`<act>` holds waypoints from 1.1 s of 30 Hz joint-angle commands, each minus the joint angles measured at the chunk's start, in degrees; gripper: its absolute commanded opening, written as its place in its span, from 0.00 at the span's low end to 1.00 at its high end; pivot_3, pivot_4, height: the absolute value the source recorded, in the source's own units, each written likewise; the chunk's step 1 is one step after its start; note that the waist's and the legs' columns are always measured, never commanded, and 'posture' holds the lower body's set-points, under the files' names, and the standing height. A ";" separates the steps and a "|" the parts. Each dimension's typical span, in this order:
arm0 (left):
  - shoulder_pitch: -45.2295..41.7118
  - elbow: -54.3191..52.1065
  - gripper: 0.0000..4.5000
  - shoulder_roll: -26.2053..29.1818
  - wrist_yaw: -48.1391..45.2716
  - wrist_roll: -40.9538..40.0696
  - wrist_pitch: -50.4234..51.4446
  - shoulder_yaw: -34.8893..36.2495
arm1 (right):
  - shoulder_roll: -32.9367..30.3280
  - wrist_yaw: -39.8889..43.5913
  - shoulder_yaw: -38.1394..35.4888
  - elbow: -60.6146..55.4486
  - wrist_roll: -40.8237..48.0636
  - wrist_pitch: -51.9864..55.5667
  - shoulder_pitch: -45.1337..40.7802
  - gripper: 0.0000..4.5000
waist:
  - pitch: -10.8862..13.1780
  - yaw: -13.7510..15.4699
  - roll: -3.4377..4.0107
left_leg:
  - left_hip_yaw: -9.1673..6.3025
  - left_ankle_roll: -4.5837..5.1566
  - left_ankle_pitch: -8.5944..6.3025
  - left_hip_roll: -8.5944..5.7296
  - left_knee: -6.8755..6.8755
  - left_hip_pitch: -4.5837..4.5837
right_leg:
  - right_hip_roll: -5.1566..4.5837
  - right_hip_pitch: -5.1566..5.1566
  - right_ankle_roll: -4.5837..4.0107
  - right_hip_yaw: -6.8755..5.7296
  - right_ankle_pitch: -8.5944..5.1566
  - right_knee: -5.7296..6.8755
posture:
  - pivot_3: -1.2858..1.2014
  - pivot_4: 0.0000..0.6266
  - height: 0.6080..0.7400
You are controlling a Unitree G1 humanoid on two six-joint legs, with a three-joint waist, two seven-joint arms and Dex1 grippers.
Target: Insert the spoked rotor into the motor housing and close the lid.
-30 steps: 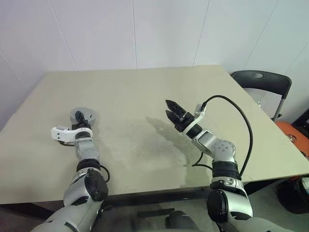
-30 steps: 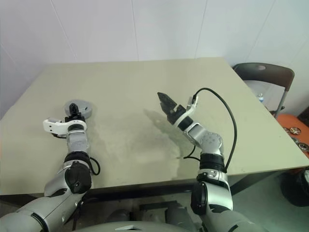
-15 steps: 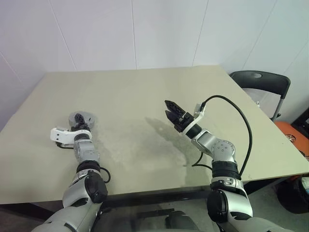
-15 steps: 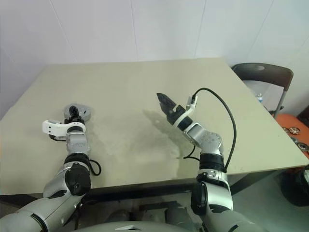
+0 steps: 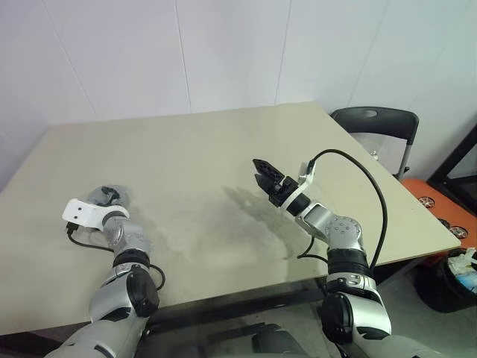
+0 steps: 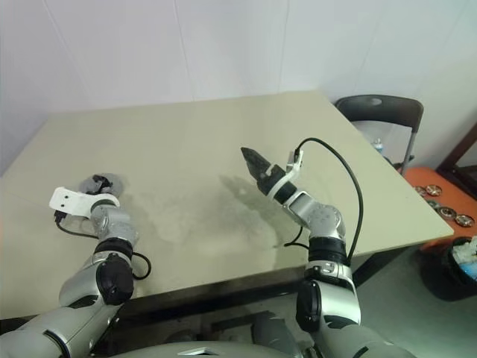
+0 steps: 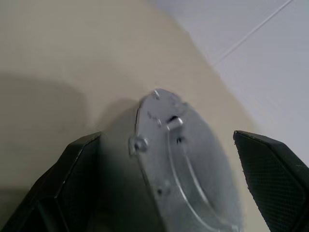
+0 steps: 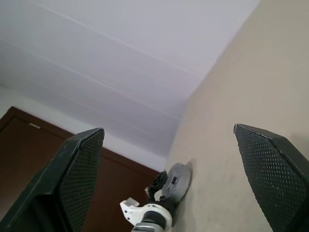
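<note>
motor housing [image 7: 188, 164] on table [image 5: 223, 149], between spread fingers of left gripper [image 7: 178, 193], ungripped | right gripper [image 5: 258, 170] spread, empty | likely rigid, smooth metal; pinch across rim

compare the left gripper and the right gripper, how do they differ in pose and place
The left gripper sits low at the table's left side, its fingers either side of the grey disc; the right gripper is raised over the table's middle, with nothing between its fingers. The left points toward the disc, the right toward bare table and wall. Both are open and hold nothing.
</note>
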 commanded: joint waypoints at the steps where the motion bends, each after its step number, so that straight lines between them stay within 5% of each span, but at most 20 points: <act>1: 2.71 1.03 1.00 1.90 6.97 4.56 -2.11 -1.43 | -0.15 1.02 0.30 -0.98 0.03 -0.58 -0.88 1.00 | 0.00 -0.15 0.00 | 0.00 0.00 0.00 0.00 0.00 0.00 | 0.00 0.00 0.00 0.00 0.00 0.01 | 0.52 0.00 1.00; 10: 1.70 -3.17 1.00 2.94 4.09 14.15 -6.56 -10.03 | -0.31 1.65 0.36 -1.09 -0.48 -0.31 -0.68 1.00 | 0.04 2.58 -0.19 | -0.02 -0.02 0.00 -0.07 0.05 -0.16 | -0.05 -0.03 0.00 -0.05 0.00 -0.07 | 0.52 0.00 1.00; 17: 2.53 -10.18 1.00 2.47 -12.16 12.81 -8.78 -13.97 | -1.20 1.80 1.28 -2.35 -2.10 -1.45 -0.25 1.00 | 0.04 4.19 -0.18 | -0.02 -0.05 0.02 -0.10 0.10 -0.79 | -0.07 -0.60 -0.01 -0.07 0.00 -0.08 | 0.52 0.00 1.00; 33: 14.24 -41.87 1.00 2.61 -41.72 4.48 11.02 -24.47 | -7.89 -1.60 8.51 -11.93 -18.59 -17.36 0.68 1.00 | 0.05 4.22 -0.17 | -0.02 -0.05 0.02 -0.11 0.12 -0.89 | -0.09 -0.71 -0.01 -0.06 0.00 -0.05 | 0.52 0.00 1.00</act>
